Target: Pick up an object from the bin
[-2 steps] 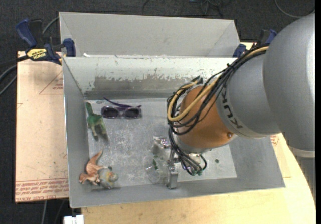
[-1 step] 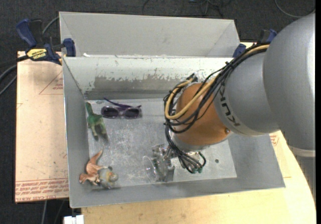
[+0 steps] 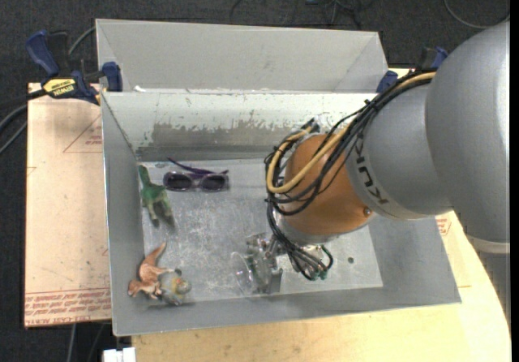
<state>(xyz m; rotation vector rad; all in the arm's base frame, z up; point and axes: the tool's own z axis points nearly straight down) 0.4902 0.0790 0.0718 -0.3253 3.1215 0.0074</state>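
Pincer point(image 3: 263, 269) low at clear, see-through object on floor of grey metal bin point(image 3: 122, 214), front-centre. Released/clenched: cannot tell. No obj. seen gripped. Other candidates, all left: tan plastic dinosaur point(image 3: 150, 275), green toy dinosaur point(image 3: 154, 200), purple sunglasses point(image 3: 196, 181). Pick judged pending.

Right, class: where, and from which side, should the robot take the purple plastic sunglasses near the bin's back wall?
Probably at the bridge of the purple plastic sunglasses, from straight above. They lie flat, lenses side by side, so the narrow middle suits a pinch from front to back. The green toy dinosaur crowds their end at the view's left.
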